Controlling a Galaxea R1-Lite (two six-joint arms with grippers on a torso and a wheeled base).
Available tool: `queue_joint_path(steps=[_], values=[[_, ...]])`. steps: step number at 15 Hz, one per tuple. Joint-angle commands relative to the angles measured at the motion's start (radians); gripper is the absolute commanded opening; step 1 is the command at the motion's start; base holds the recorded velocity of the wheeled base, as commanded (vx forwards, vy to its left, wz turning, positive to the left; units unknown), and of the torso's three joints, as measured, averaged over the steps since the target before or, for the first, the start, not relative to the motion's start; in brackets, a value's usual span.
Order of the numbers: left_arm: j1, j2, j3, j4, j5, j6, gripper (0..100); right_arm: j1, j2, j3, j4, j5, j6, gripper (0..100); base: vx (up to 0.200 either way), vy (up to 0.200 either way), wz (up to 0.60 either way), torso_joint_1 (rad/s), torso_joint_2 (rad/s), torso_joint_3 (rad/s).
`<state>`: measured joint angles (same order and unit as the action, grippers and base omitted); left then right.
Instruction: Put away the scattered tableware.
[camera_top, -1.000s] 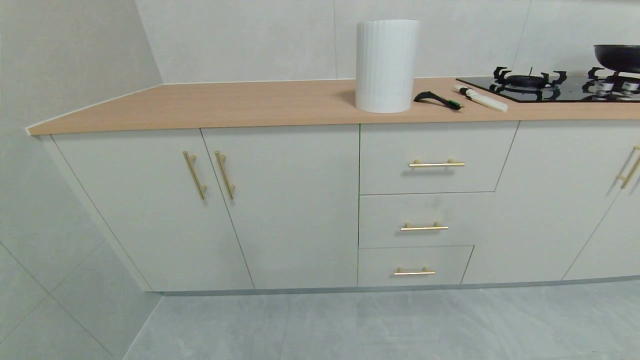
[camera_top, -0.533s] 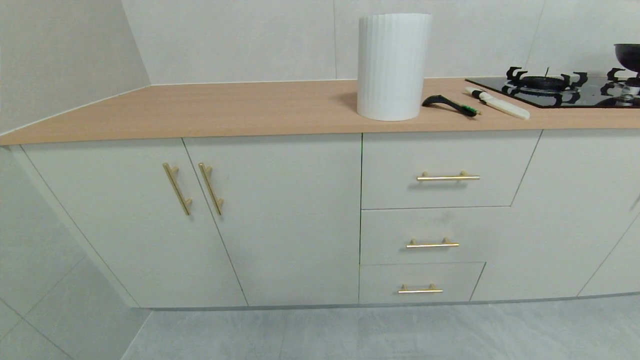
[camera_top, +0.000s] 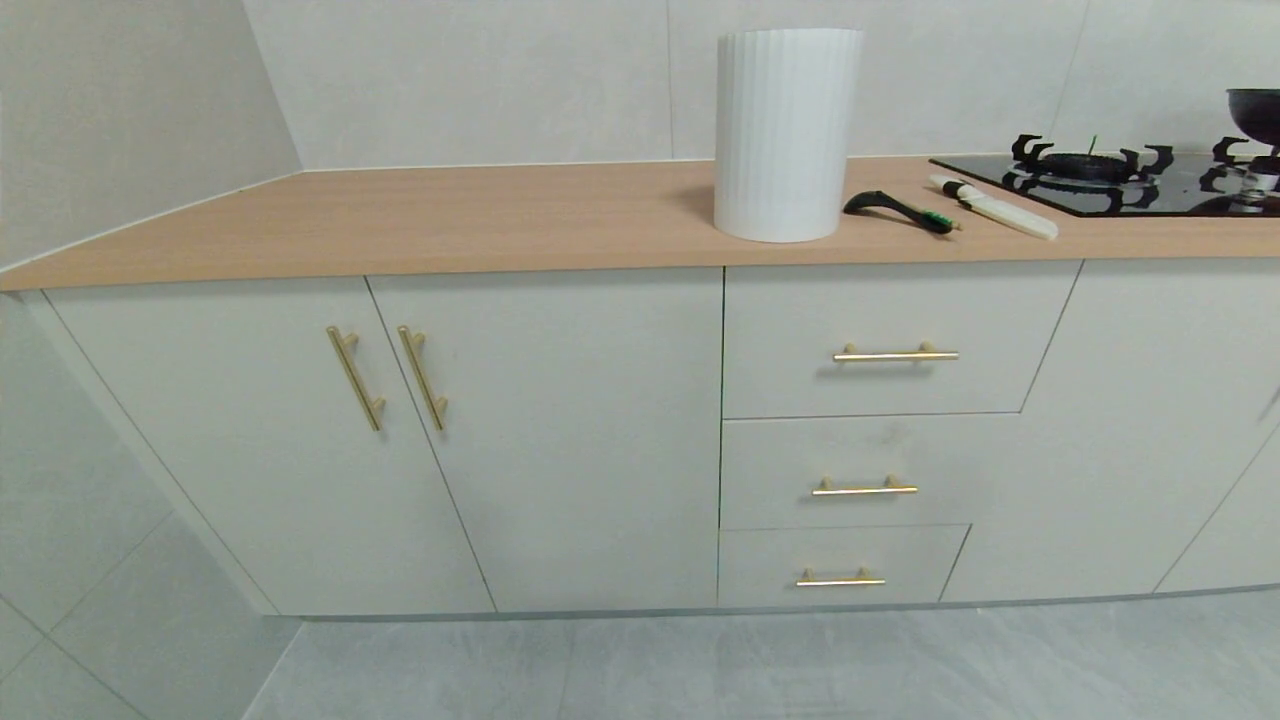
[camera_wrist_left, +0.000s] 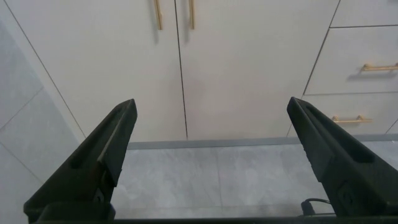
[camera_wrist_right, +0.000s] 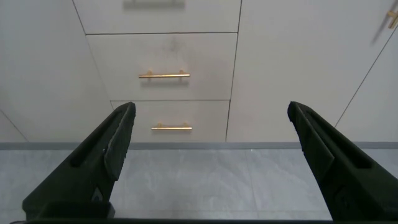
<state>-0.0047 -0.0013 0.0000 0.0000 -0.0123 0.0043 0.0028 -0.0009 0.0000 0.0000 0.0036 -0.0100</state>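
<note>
A black-handled utensil with a green tip lies on the wooden countertop, just right of a tall white ribbed container. A cream-coloured knife with a dark band lies beside it, near the hob. My left gripper is open, held low before the cabinet doors with nothing between its fingers. My right gripper is open too, low in front of the drawers and empty.
A black gas hob with a dark pan sits at the countertop's right end. Below are two cabinet doors with gold handles and three drawers. Grey tiled floor lies before the cabinets; a wall stands at the left.
The head view has shifted: the cabinets look nearer and lower than a second ago, so the camera moved. Over the last half second almost nothing differs.
</note>
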Motion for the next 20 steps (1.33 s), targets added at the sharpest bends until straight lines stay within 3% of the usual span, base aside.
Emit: queue_joint_path(steps=[1,3,6,12,20], values=[[0.000,0.001,0.000,0.000,0.000,0.000,100,0.000,0.001,0.000,0.000,0.001,-0.002,100,0.000,0.000,0.00,0.000,0.00,0.000],[0.000,0.001,0.000,0.000,0.000,0.000,100,0.000,0.001,-0.005,-0.008,0.001,0.001,100,0.000,0.000,0.00,0.000,0.00,0.000],[0.000,0.001,0.000,0.000,0.000,0.000,100,0.005,0.036,-0.126,-0.026,0.050,0.064,100,0.000,0.000,0.00,0.000,0.00,0.000],[0.000,0.001,0.000,0.000,0.000,0.000,100,0.025,0.410,-0.267,-0.005,0.205,0.061,100,0.000,0.000,0.00,0.000,0.00,0.000],[0.000,0.001,0.000,0.000,0.000,0.000,100,0.092,0.983,-0.635,-0.032,0.216,0.031,100,0.000,0.000,0.00,0.000,0.00,0.000]])
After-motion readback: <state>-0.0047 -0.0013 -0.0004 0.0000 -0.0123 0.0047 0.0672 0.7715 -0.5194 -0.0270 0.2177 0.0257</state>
